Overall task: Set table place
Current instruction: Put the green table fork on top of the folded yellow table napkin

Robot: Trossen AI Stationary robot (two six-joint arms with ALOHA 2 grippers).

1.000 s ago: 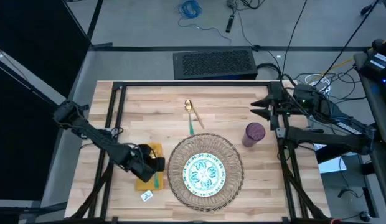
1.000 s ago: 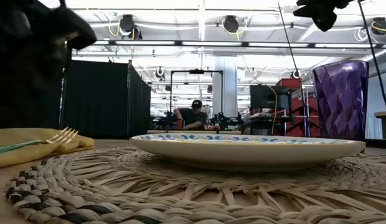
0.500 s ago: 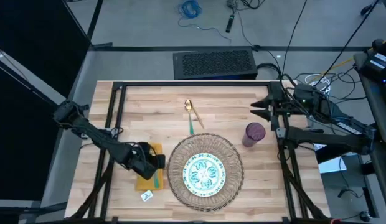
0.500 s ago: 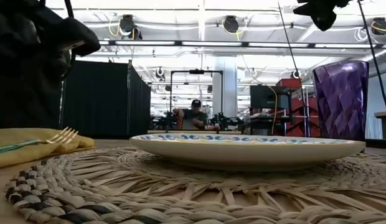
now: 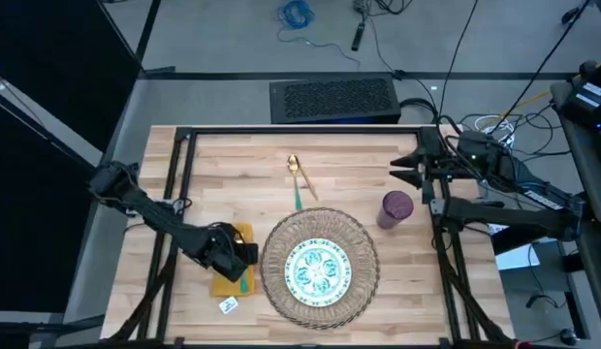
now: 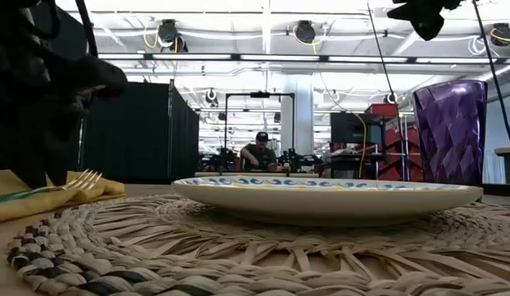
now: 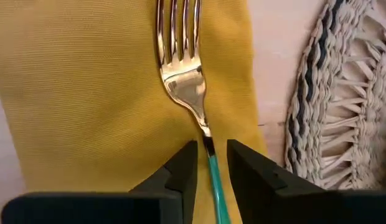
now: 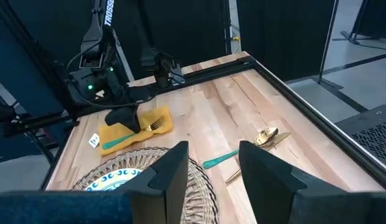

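Left gripper (image 7: 211, 163) is lowered over the yellow napkin (image 7: 75, 93), its fingers narrowly parted astride the green handle of the fork (image 7: 183, 81), which lies on the napkin beside the woven mat (image 5: 320, 266). Right gripper (image 5: 397, 167) is held open above the table (image 5: 359, 155), beyond the purple cup (image 5: 395, 208).

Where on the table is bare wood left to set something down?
Free: far-left corner beyond the napkin, and the far-right stretch between spoon and cup. Crowded: near the mat, where the left gripper straddles the fork.
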